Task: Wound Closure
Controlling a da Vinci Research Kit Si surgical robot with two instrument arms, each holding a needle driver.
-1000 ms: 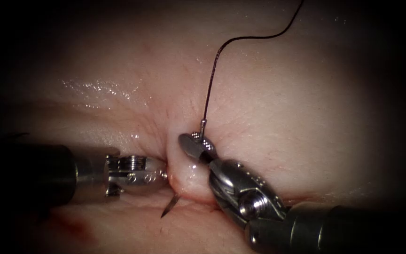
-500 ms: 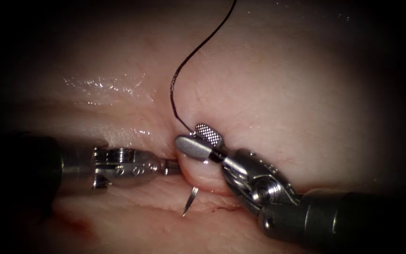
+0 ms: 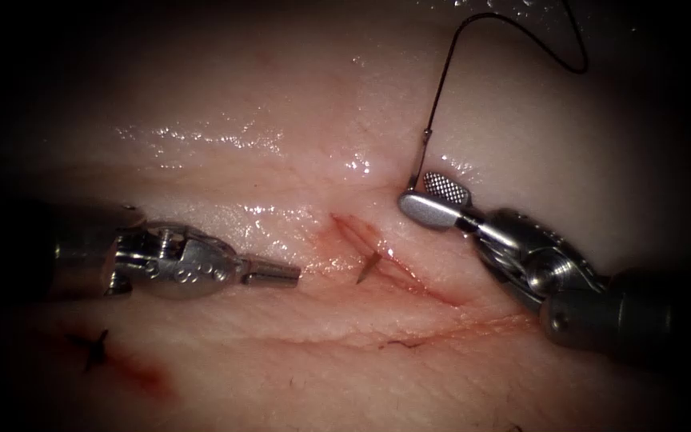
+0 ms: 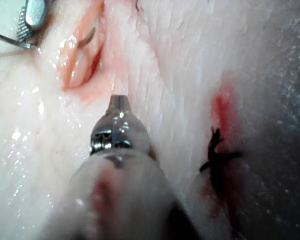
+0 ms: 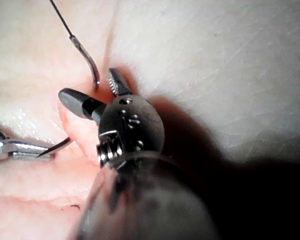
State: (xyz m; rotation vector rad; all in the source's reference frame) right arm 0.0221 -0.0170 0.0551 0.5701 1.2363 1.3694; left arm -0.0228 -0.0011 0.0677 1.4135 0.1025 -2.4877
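So since half a second back both tools have let off the tissue [image 3: 297,104]: the right hand [image 3: 432,198] was pressed right against the cut [image 3: 377,260] and has slid out to the right, and the left hand [image 3: 269,274] has backed off to the left, so the bunched-up fold between them has gone flat and the cut lies open again. The needle [image 3: 369,266] sits in the tissue with nobody holding it. Its sharp tip pokes out in the cut, between the two hands, and its tail end comes up out of the surface on the right side of the cut, just beside the right hand's upper jaw, with the thread [image 3: 441,80] running off toward the far edge of the tissue and curling back round. The right hand is spread wide and holds nothing; the wrist view shows it well, jaws parted right next to the needle tail [image 5: 87,57] but not on it. My guess is it's parked there to stay handy to that end. The left hand looks closed down narrow and empty, pointing at the tip from the left side of the cut, near it but apart. In the left wrist view it [image 4: 119,105] sits just short of the open cut [image 4: 80,55]. There's a finished knot with cut ends of thread [image 3: 89,348] toward the near left corner of the tissue, with red fluid [image 3: 141,376] beside it.
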